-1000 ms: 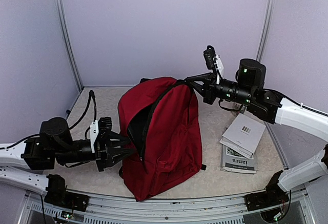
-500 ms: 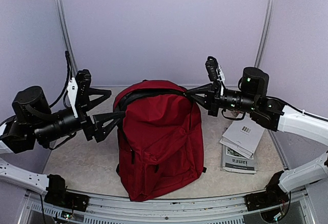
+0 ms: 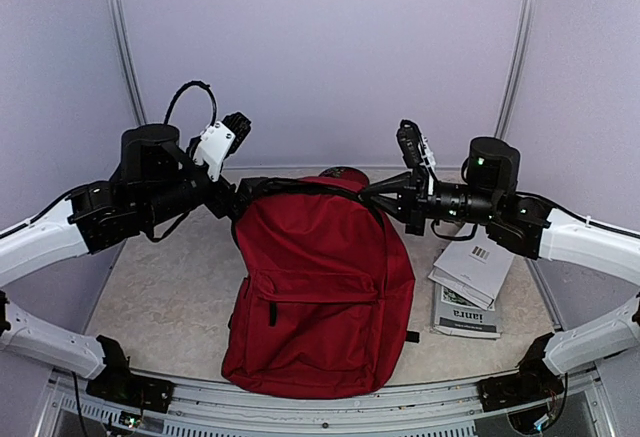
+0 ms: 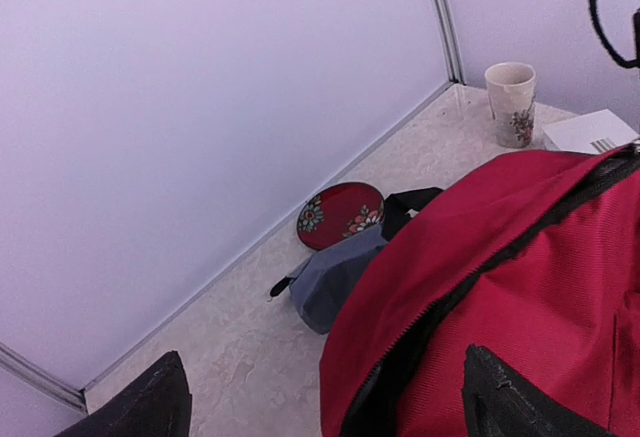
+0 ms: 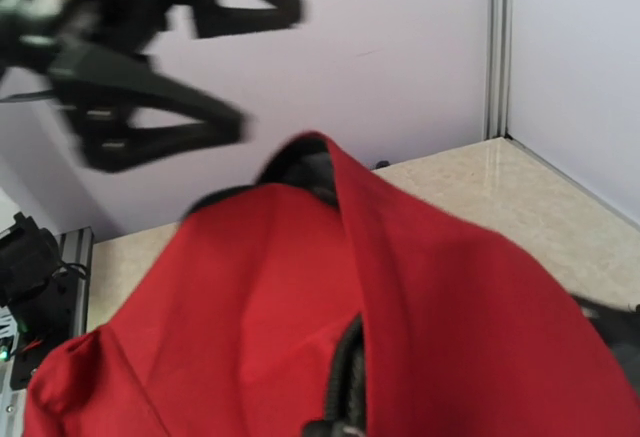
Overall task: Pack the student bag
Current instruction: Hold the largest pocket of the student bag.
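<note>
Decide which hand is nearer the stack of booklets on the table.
Right. The right hand grips the top edge of the student bag, just behind and left of the booklets; the left hand sits open at the bag's opposite corner, the whole bag between.

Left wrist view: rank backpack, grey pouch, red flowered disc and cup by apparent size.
1. student bag, by far.
2. grey pouch, though partly hidden behind the bag.
3. red flowered disc.
4. cup: smallest as seen, though farthest from the camera, so its true size is unsure.
</note>
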